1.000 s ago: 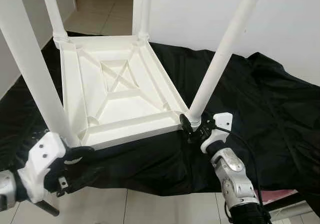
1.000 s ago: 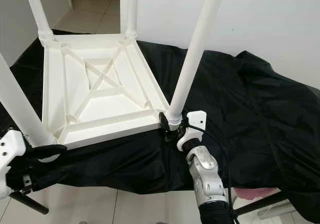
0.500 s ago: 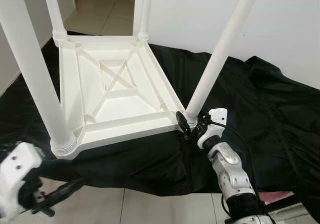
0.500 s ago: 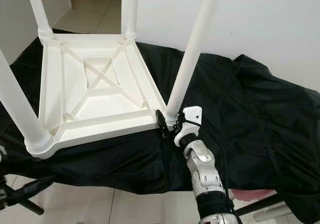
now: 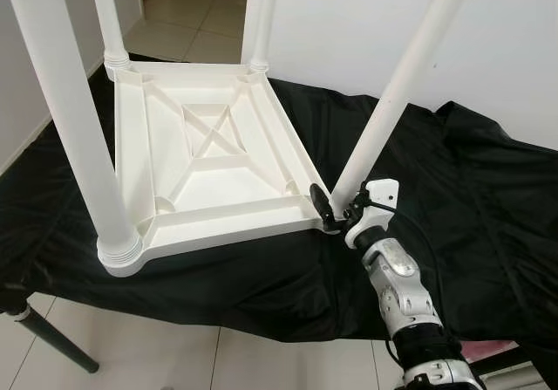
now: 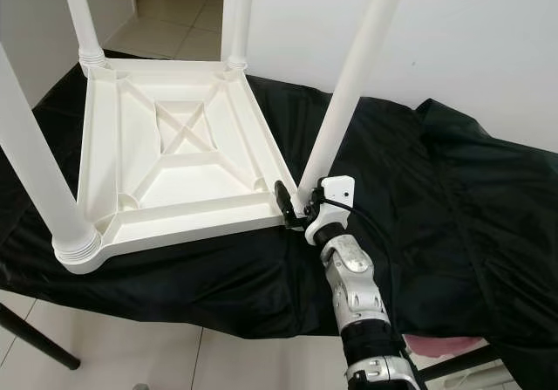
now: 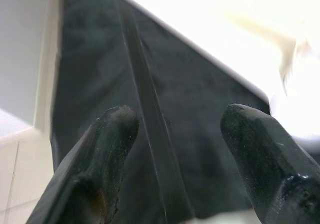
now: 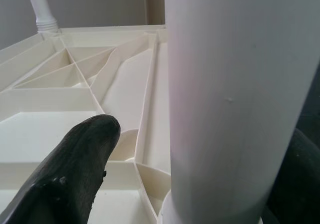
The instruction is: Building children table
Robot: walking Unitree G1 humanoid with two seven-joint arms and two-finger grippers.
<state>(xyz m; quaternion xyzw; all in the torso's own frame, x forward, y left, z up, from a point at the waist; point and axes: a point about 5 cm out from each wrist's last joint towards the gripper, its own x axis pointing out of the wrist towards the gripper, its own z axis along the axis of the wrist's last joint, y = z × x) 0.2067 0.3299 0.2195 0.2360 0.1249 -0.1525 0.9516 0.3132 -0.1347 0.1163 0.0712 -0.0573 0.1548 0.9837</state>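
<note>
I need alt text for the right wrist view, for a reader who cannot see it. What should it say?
A thick white table leg stands close up between the two black fingers of the right hand, at its base. Behind it lies the ribbed underside of the upturned white table top, with another leg at a far corner.

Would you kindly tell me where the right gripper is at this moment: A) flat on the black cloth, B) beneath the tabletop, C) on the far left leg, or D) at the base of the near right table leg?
D: the right gripper has its fingers either side of the near right leg where it meets the upturned white tabletop.
</note>
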